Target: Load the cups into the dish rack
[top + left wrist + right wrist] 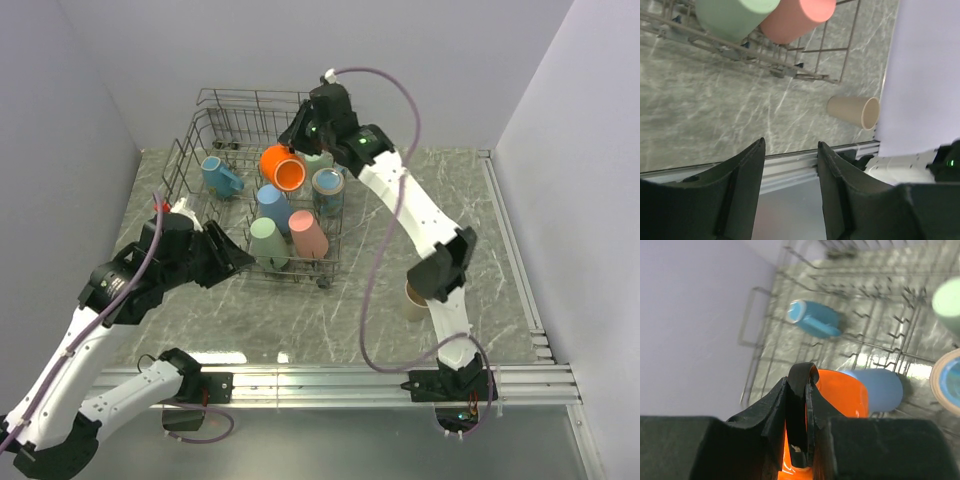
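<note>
Arm (440, 272) half-hides beige cup (850, 110) overhead; left wrist shows it sideways.

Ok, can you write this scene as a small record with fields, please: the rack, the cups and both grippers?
rack: grey wire, on the table
in rack: blue mug standing on end; pale blue cup, green cup, pink cup upside down; upright cup
orange cup: tilted over the rack
beige cup: upright on the table, outside the rack
left gripper: open, empty
right gripper: shut on orange cup
</note>
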`<state>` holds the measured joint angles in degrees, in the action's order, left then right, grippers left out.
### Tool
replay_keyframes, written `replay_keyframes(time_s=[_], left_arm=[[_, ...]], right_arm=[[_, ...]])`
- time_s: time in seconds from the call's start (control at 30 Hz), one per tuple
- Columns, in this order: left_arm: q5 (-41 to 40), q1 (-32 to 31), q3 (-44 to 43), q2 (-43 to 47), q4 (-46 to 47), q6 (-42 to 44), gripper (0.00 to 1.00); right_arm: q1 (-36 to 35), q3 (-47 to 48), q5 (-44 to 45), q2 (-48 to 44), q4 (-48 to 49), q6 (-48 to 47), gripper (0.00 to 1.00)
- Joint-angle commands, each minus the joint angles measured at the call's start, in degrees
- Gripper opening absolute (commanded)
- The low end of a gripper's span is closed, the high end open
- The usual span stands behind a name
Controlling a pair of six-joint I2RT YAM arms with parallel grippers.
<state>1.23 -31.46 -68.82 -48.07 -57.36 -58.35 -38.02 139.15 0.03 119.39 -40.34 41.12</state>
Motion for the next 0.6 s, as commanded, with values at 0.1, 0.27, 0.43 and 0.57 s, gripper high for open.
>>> replay_keyframes(time_s=[0.1, 0.27, 0.43, 0.57], left_arm=[[-1.06, 0.09, -4.39, -2.81, -6.35, 10.0, 0.51], [-6.13, 0.26, -6.5, -7.99, -7.14, 14.31, 0.5], [-12.13, 1.14, -12.38, -14.84, -11.45, 15.63, 0.48], [-11.26, 2.37, -13.89, -17.57, -10.49, 17.56, 0.48]], right_arm=[[3.74, 6.22, 1.9, 7.6, 13.25, 15.21, 0.0], [5.67, 5.08, 2.34, 11.2, 15.9, 18.73, 0.0], [7.17, 4.55, 2.25, 14.46, 17.75, 21.0, 0.0], [8.14, 5.78, 1.73, 17.27, 15.12, 23.82, 0.0]])
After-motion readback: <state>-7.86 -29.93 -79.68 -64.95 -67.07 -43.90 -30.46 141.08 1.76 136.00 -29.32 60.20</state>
